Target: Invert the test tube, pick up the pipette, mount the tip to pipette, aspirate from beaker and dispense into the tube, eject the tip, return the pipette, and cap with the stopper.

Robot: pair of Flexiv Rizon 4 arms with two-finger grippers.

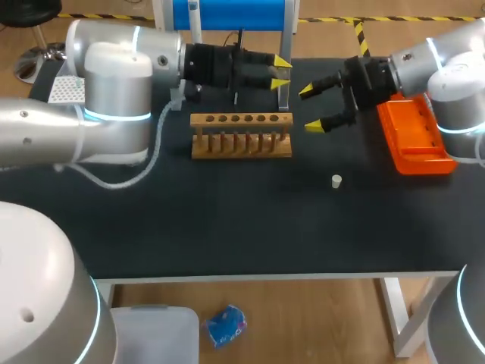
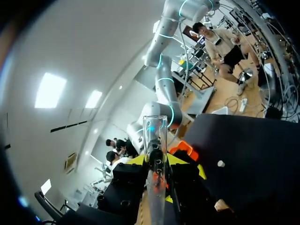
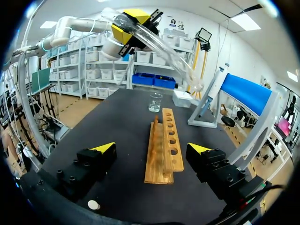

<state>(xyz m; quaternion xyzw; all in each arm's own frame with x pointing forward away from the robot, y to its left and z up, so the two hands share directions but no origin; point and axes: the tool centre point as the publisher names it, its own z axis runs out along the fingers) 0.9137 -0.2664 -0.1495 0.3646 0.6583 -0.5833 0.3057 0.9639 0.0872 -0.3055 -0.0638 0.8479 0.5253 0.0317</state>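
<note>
The left claw (image 1: 279,72) is closed on the test tube (image 2: 155,159). Its yellow tips pinch the glass from two sides near one end, and most of the tube juts out ahead of them, tilted. I judge this leaves room to turn it over. This claw hangs at twelve o'clock of the wooden rack (image 1: 241,136), above its holes.

The right claw (image 1: 311,108) stands open and empty at two o'clock of the rack, probably kept free for the pipette (image 3: 218,84). That leans on the blue stand (image 1: 227,14) at the counter's (image 1: 227,227) far edge.

The beaker (image 3: 155,101) stands just past the rack's far end. The stopper (image 1: 336,180) lies alone at four o'clock of the rack, handy for capping last. The orange tray sits at three o'clock.
</note>
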